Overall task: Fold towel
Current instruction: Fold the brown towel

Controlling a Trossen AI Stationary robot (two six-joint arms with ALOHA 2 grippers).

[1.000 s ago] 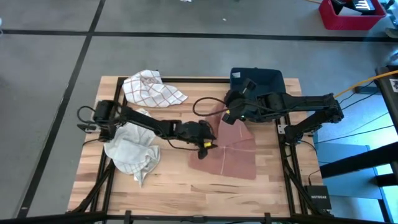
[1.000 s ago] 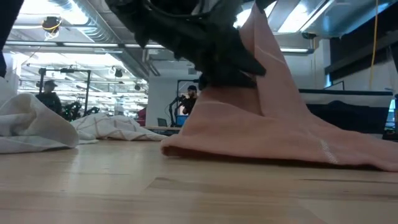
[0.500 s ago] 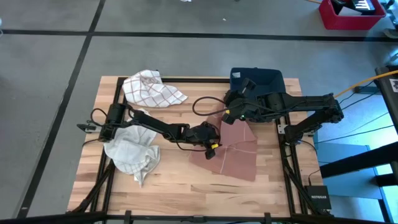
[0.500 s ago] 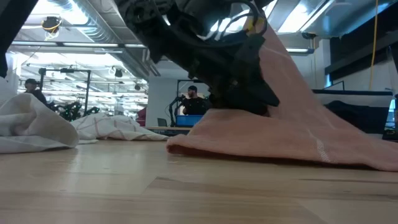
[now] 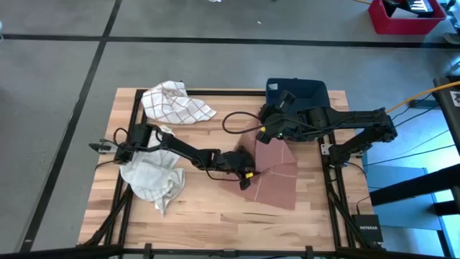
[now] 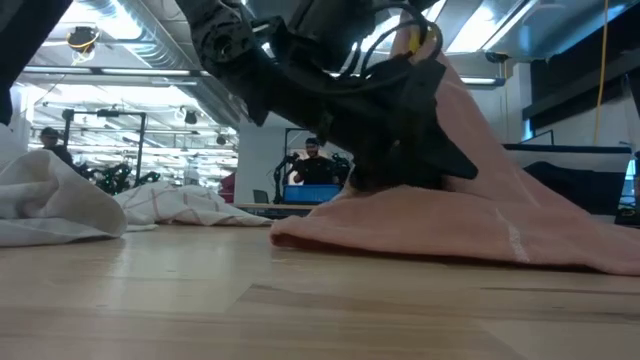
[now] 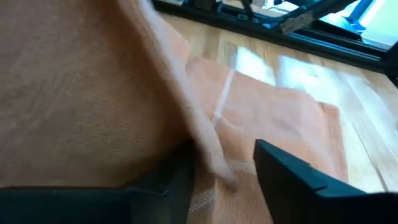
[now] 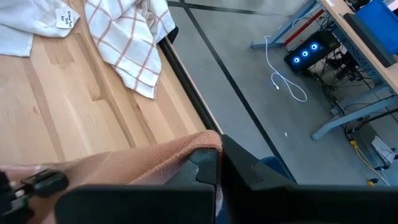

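Note:
A salmon-pink towel (image 5: 277,176) lies on the right half of the wooden table. One corner is raised, so the cloth slopes up like a tent (image 6: 450,120). My right gripper (image 5: 266,134) is above the towel's far left part, shut on that raised corner. My left gripper (image 5: 246,175) sits low over the towel's middle. In the left wrist view its fingers (image 7: 292,177) stand open, one on each side of a raised ridge of cloth (image 7: 208,149). My right gripper pinches the towel's raised corner (image 8: 186,152) between its two fingers, slanting down from the table's right side. The corner is lifted clear. The cloth runs down from it to the rest of the towel, which lies flat on the table. My left gripper has the cloth ridge between its open fingers, down on the towel; I cannot tell whether the fingers touch it.
A crumpled white towel (image 5: 151,176) lies at the left, under the left arm. A white checked towel (image 5: 176,104) lies at the far left. A dark blue bin (image 5: 296,92) stands at the far edge. Bare wood lies along the near edge (image 5: 215,216). People show in the room beyond.
My left gripper has moved toward the table's right edge and sunk down toward the towel's middle. My right gripper has kept the corner raised and still.

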